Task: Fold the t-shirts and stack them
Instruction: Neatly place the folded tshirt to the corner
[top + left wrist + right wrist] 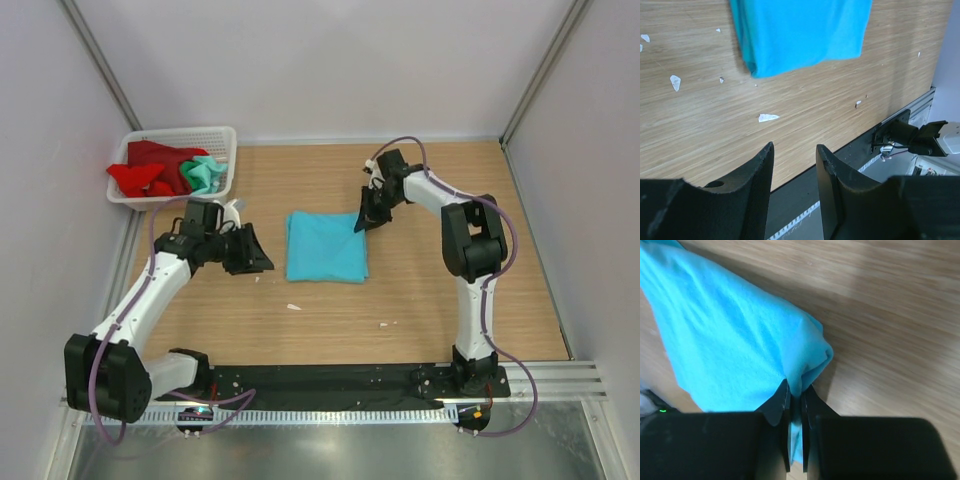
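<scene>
**Right gripper pinches the turquoise corner; left gripper waits open**

Top view: the turquoise t-shirt (326,247) lies folded into a rough square at the centre of the table (420,300). The right arm bends in from the right with its elbow high, and the right gripper (362,222) is at the shirt's upper right corner. The left arm stretches up from the lower left. The left gripper (255,260) is just left of the shirt, apart from it. A red t-shirt (150,172) and a mint-green t-shirt (205,172) lie crumpled in the white mesh basket (226,140) at upper left.

Left wrist view: the fingers stand apart with nothing between them, over bare wood dotted with white flecks (768,118). The shirt fills the top of the frame.

Right wrist view: the jaws are closed on a pinch of the shirt's corner at lower centre. The cloth looks light and limp, so it would likely sag and unfold if lifted by one point. Corners and edges, gripped through all layers, look like the best holds.
</scene>
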